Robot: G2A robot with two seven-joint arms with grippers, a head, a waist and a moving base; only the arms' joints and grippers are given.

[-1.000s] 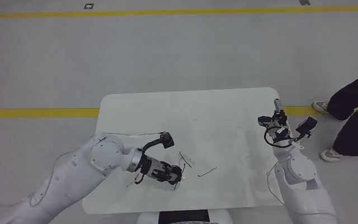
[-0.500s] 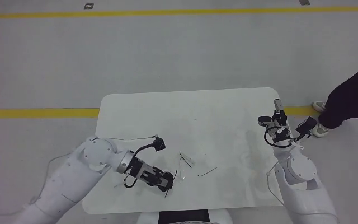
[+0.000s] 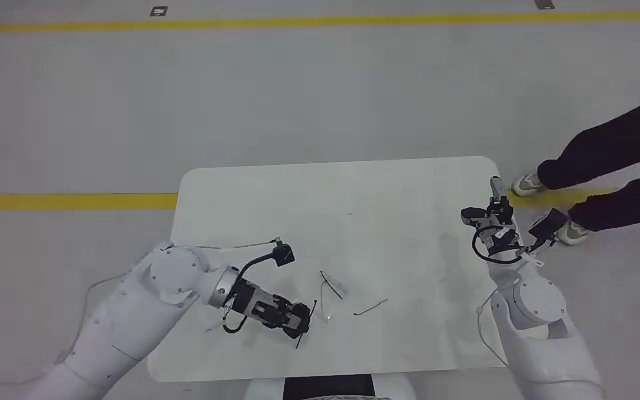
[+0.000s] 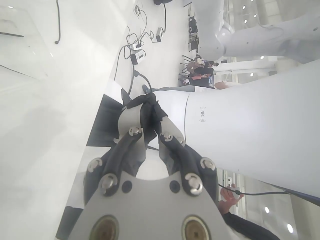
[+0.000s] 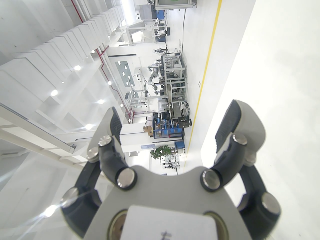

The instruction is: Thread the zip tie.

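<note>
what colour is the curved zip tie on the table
Black; curved zip tie clearest in the left wrist view.

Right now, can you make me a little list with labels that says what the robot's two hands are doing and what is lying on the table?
left gripper: shut on a thin black zip tie, near the table's front edge
right gripper: open, holding nothing, at the table's right side
white table: holds the two things below
loose curved black zip tie: lying flat, no gripper touching it
clear plastic packet: between the left gripper and the loose tie
threading: looks not yet done
</note>
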